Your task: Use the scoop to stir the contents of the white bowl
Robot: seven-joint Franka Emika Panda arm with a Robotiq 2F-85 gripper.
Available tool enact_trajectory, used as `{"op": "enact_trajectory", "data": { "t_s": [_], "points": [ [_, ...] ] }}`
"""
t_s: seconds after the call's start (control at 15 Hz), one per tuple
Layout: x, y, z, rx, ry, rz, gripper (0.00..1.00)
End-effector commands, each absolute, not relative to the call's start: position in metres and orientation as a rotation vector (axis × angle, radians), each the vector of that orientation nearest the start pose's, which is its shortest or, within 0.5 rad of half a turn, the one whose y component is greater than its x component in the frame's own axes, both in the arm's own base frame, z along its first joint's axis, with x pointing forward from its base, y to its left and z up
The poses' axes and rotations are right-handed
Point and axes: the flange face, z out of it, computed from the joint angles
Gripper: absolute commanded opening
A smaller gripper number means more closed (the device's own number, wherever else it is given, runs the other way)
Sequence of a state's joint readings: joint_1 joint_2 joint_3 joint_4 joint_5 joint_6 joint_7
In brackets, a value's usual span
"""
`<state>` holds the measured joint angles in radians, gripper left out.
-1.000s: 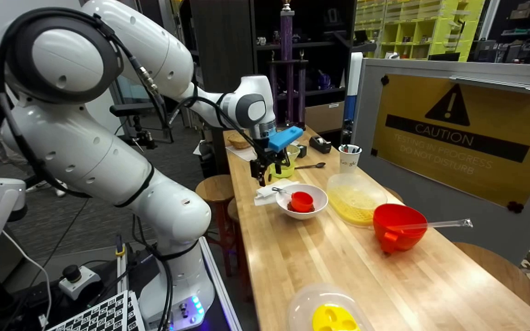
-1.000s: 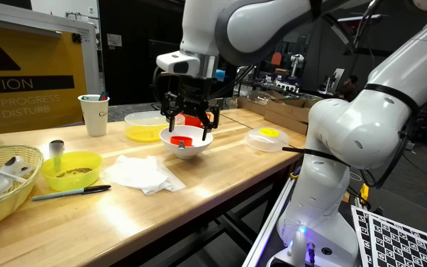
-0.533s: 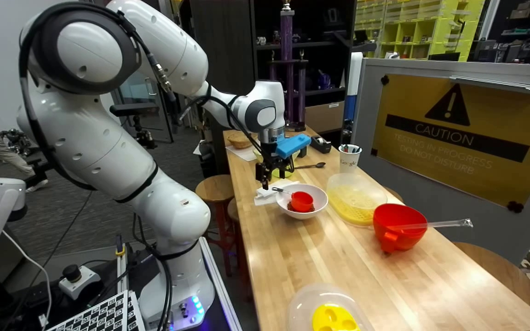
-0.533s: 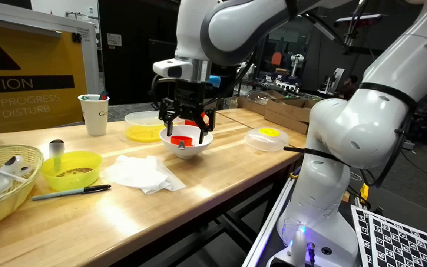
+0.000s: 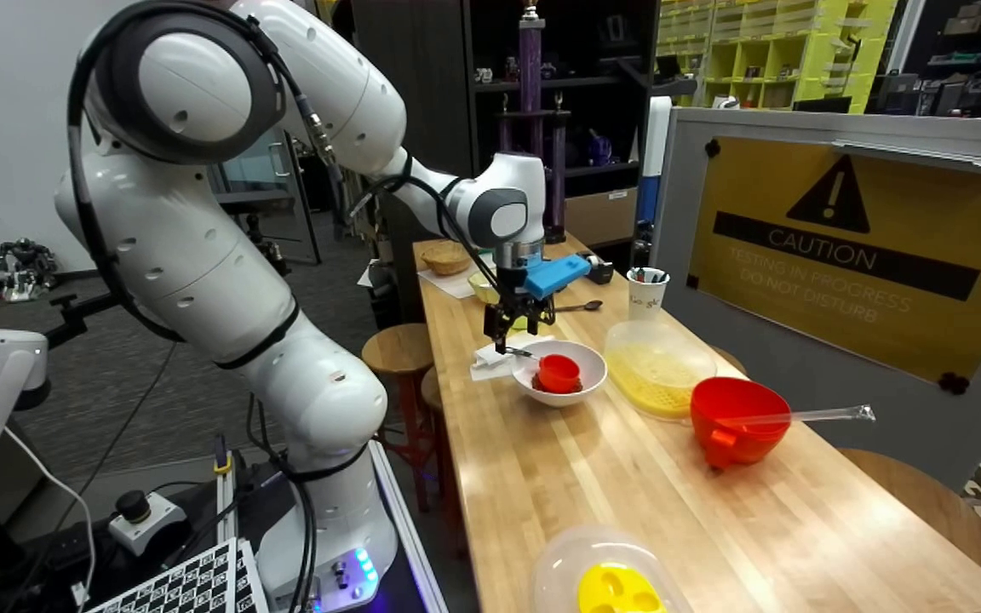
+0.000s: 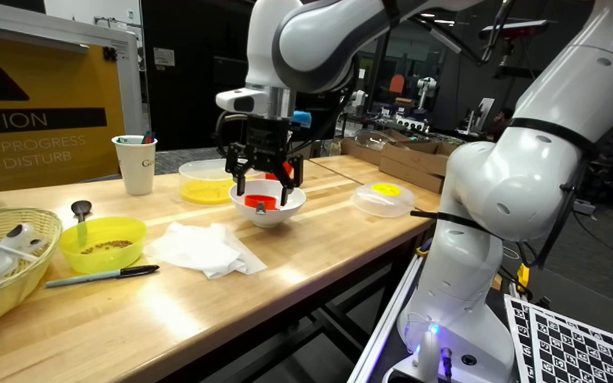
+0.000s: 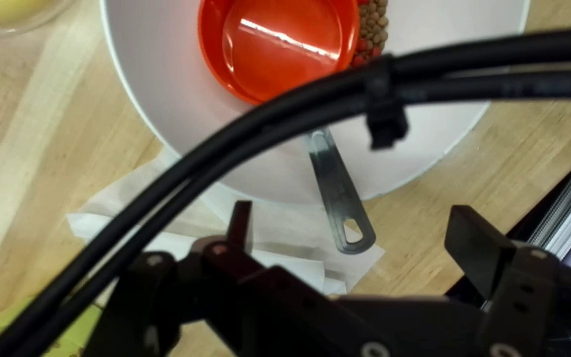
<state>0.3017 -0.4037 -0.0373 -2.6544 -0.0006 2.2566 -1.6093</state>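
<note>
Clearly read "CAUTION" on the yellow sign point(image 5: 857, 264), "Google" on the cup point(image 5: 646, 294); saw wooden desk point(image 5: 601, 477), dark shelves point(image 5: 597, 83), wide-parted jaws near the white bowl point(image 6: 282, 214).

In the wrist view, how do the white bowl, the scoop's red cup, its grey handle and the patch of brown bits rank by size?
Largest first:
1. White bowl
2. Red cup
3. Grey handle
4. Patch of brown bits
The picture's top edge cuts off all but the handle.
</note>
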Motion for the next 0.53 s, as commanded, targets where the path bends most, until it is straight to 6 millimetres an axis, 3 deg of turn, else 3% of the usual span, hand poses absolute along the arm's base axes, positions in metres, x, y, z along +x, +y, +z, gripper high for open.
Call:
{"op": "enact_trajectory", "data": {
  "t_s": [0.0,0.47],
  "points": [
    [0.393,0.094,0.374,1.877,2.543,0.057,1.0],
    [0.408,0.08,0.371,1.9,2.546,0.063,1.0]
  ]
}}
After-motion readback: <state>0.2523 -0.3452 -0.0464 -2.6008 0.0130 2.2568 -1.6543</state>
